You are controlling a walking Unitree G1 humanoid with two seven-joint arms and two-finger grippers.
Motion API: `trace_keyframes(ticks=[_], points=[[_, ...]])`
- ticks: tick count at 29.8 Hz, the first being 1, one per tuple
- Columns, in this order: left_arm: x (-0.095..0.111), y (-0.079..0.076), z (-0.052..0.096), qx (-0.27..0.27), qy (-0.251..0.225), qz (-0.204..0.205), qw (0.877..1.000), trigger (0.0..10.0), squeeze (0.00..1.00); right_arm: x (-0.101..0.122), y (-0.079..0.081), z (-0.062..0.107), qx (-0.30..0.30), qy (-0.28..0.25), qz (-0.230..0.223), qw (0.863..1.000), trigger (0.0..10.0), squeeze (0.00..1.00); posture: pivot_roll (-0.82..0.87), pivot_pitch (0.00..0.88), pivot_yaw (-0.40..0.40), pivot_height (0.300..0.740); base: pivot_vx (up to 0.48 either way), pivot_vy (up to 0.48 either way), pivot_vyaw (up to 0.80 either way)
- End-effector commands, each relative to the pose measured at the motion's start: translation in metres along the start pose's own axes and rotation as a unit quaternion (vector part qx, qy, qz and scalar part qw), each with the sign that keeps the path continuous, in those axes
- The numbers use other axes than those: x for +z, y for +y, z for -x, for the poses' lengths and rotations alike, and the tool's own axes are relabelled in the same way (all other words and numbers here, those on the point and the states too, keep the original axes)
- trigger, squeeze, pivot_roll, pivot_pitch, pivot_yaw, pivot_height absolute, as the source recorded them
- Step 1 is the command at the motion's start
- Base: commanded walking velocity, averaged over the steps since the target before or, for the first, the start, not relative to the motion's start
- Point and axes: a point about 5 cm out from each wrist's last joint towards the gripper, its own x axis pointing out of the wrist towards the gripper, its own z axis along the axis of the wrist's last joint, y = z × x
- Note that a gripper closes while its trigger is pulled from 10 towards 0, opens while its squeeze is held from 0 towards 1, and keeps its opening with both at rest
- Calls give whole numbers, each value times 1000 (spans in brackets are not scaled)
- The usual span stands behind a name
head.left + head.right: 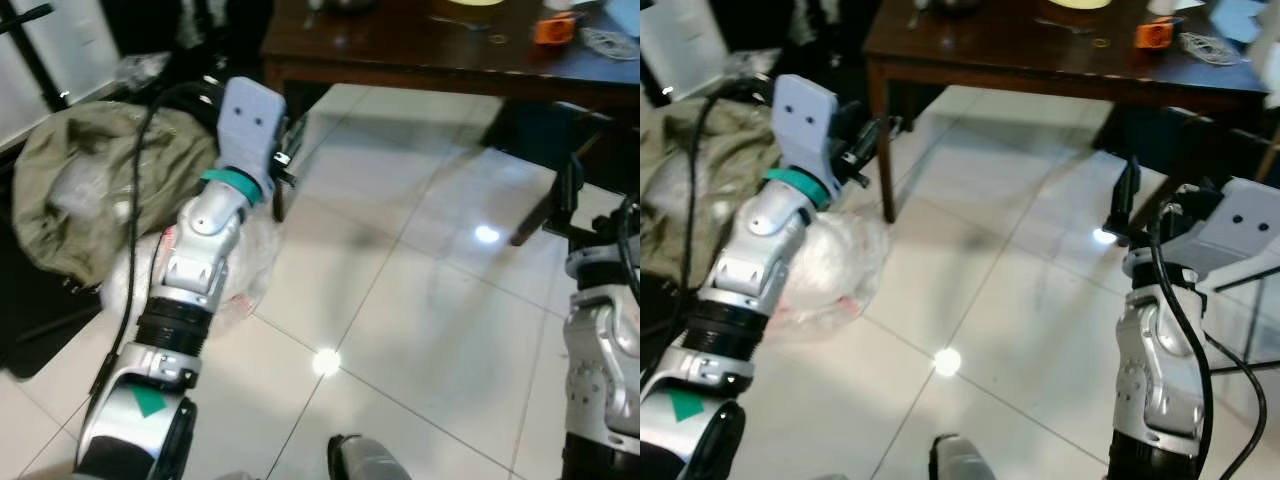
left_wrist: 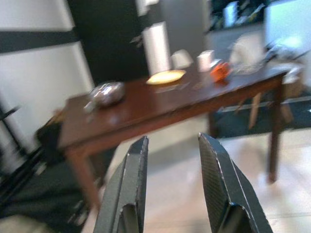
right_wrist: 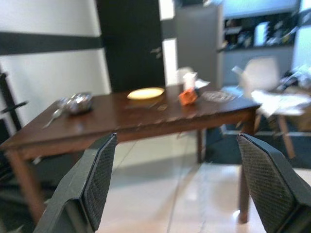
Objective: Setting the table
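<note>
A dark wooden table [image 3: 146, 116] stands ahead of me on the tiled floor. On it lie a yellow plate [image 3: 146, 93], a silver bowl [image 3: 77, 102] with a utensil beside it, an orange object [image 3: 187, 96] and white cups behind that. My left gripper [image 2: 173, 138] is raised near the table's front left corner, open and holding nothing. My right gripper [image 3: 177, 137] is held lower, short of the table's front edge; its fingers stand wide open and hold nothing. Both point toward the table.
An olive cloth bag [image 1: 90, 180] and a clear plastic bag [image 1: 830, 260] lie on the floor by my left arm. The table leg [image 1: 883, 150] stands close to the left gripper. A pale chair [image 3: 257, 73] is beyond the table's right end.
</note>
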Motion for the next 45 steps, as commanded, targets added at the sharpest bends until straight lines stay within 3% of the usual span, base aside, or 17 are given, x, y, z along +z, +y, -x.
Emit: trace_keyframes(ticks=[1,17,20,22,27,28,30,32,33,35,36,37,39,41,45], points=[[-5,3,3,3,12,-8,1000,10000,0,-2,-2,3,-5,6,4,1000,10000,0,-17,0,40,740,0,0,-800],[-10,3,4,8,27,13,1000,10000,0,-2,-3,2,-4,6,4,1000,10000,0,-19,0,38,740,0,0,-800],[-20,8,9,22,46,12,999,10000,0,-11,2,3,10,28,-2,1000,10000,0,-5,0,31,740,0,0,-800],[-44,17,22,51,91,4,995,10000,0,-37,13,7,49,82,11,995,10000,0,10,0,19,740,0,0,-400],[-72,25,41,77,144,-15,987,10000,0,-67,23,16,81,131,26,988,10000,0,10,0,19,740,0,0,0],[-104,31,71,94,208,-33,973,10000,0,-97,29,32,100,185,11,977,10000,0,45,0,-6,740,0,0,0],[-104,31,71,94,208,-33,973,10000,0,-97,29,32,100,185,11,977,10000,0,45,0,-6,740,0,0,0],[-124,31,95,98,250,-46,962,10000,0,-116,32,45,112,227,-10,967,10000,0,48,0,-7,740,0,0,0],[-124,31,95,98,250,-46,962,10000,0,-116,32,45,112,227,-10,967,10000,0,48,0,-7,740,0,0,0],[-140,31,117,101,287,-41,952,10000,0,-131,38,61,147,266,-28,952,10000,0,57,0,-7,740,0,0,0],[-140,31,117,101,287,-41,952,10000,0,-131,38,61,147,266,-28,952,10000,0,57,0,-7,740,0,0,0],[-147,31,129,104,306,-32,946,10000,0,-137,42,69,172,284,-36,943,10000,0,58,0,-7,740,0,0,0],[-147,31,129,104,306,-32,946,10000,0,-137,42,69,172,284,-36,943,10000,0,58,0,-7,740,0,0,0],[-153,25,144,95,314,-13,944,10000,0,-143,53,85,230,304,-30,924,10000,0,49,0,-20,740,0,0,0],[-152,13,147,77,303,0,950,10000,0,-148,54,91,237,306,-13,922,10000,0,41,0,-18,740,0,0,0]])
